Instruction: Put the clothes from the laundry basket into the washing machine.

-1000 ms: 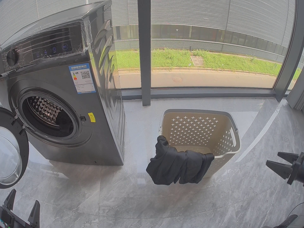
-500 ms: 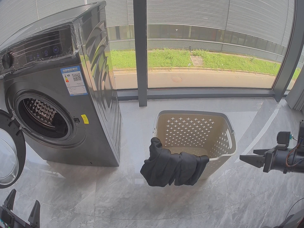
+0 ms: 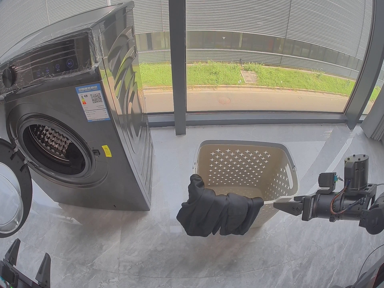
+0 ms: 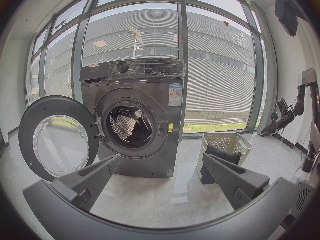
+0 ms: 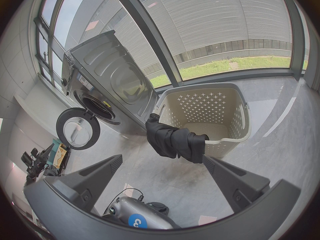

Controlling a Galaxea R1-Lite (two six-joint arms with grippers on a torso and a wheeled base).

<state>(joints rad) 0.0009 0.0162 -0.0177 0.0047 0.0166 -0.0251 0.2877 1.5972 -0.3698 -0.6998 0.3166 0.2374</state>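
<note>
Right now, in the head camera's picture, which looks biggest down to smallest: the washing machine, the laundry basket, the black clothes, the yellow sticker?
1. washing machine
2. laundry basket
3. black clothes, draped over the basket's near rim, looking somewhat smaller than it
4. yellow sticker on the machine's front, by far the smallest

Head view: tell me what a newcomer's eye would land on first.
A black garment hangs over the near rim of the beige laundry basket on the floor. On the robot's left stands the gray washing machine, its round door swung open. The right end effector hovers open beside the basket's right side.
</note>
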